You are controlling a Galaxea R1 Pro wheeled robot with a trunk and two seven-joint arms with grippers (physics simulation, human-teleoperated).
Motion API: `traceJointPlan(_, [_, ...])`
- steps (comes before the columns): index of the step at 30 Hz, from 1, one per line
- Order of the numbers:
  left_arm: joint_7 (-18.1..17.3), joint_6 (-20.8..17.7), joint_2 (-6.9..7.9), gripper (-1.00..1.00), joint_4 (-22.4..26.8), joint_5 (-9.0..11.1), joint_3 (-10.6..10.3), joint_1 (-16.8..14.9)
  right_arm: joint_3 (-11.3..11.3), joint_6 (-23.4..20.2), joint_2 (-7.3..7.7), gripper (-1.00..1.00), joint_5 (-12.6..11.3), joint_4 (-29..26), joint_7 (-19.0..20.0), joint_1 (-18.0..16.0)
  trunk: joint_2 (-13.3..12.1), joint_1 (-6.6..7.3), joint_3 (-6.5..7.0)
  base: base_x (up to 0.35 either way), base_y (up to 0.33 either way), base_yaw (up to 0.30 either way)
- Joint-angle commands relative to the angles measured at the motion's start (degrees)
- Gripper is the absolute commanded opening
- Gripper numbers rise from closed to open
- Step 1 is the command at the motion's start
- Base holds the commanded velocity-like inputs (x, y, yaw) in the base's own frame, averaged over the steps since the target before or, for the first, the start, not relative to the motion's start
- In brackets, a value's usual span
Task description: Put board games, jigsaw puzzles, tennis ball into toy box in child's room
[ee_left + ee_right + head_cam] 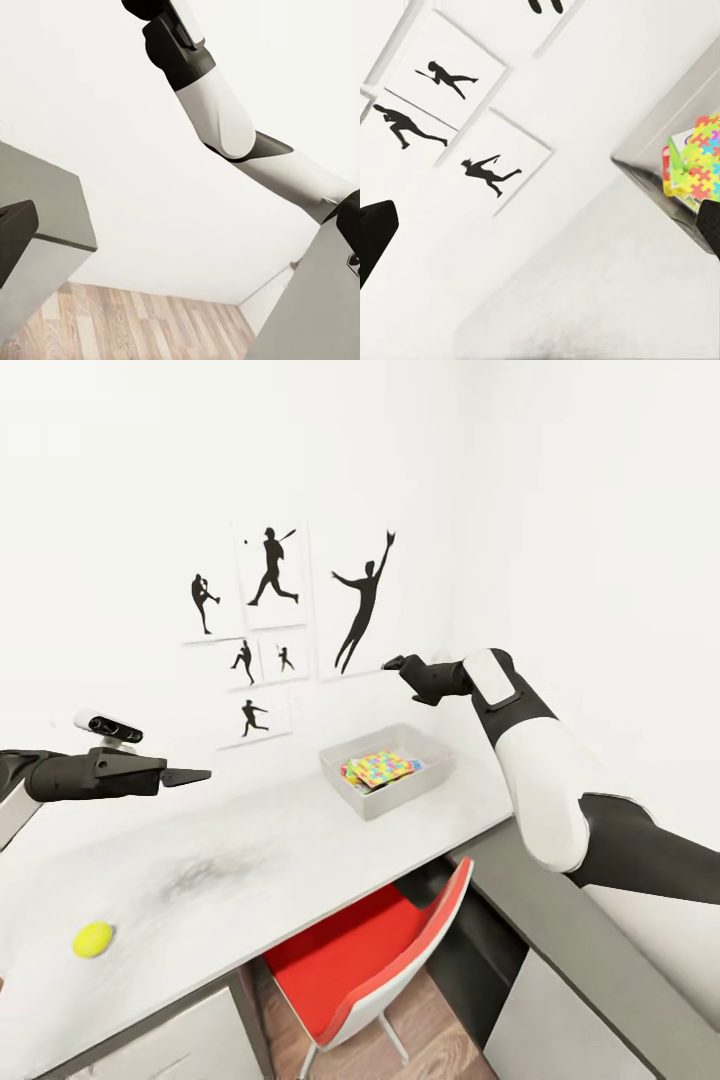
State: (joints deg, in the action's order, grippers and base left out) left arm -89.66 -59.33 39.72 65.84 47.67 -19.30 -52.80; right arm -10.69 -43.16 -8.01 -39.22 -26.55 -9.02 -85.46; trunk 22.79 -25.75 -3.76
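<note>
Both pincers hang empty over the worktop [300, 830].
Left pincer [195, 776] is wide open, tennis ball [92, 939] below and nearer; right pincer [393, 662], fingers spread wide, hovers just beyond the toy box [372, 804] holding jigsaw puzzles [380, 768].

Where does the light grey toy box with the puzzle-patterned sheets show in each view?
Head view: light grey toy box at centre right on the white table.
Left wrist view: not in it.
Right wrist view: at the right edge.
Shared landmark: black sports silhouette pictures on the wall.
</note>
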Motion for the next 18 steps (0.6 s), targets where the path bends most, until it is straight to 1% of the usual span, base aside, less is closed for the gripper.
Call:
traceJointPlan(1, [-0.3, -0.6, 0.06, 1.00, -0.1, 0.0, -0.2, -0.1, -0.3, -0.2, -0.05, 1.00, -0.6, -0.1, -0.6, -0.1, 0.1, -0.04, -0.08, -0.073, 0.026, 0.187])
traceJointPlan(6, [-0.3, -0.6, 0.02, 1.00, 0.0, 0.0, -0.2, -0.1, -0.4, -0.2, -0.01, 1.00, -0.4, -0.1, -0.6, 0.0, 0.1, -0.04, 0.05, -0.030, 0.011, 0.100])
traceJointPlan(13, [-0.3, -0.6, -0.15, 1.00, -0.1, -0.1, -0.3, -0.1, -0.4, -0.3, 0.29, 1.00, -0.4, 0.0, -0.7, 0.2, 0.1, -0.04, 0.07, -0.002, 0.001, 0.008])
traceJointPlan(18, [-0.3, -0.6, -0.23, 1.00, -0.1, -0.1, -0.3, -0.1, -0.3, -0.3, 0.21, 1.00, -0.4, -0.1, -0.7, 0.3, 0.1, -0.04, 0.07, 0.000, 0.000, 0.001])
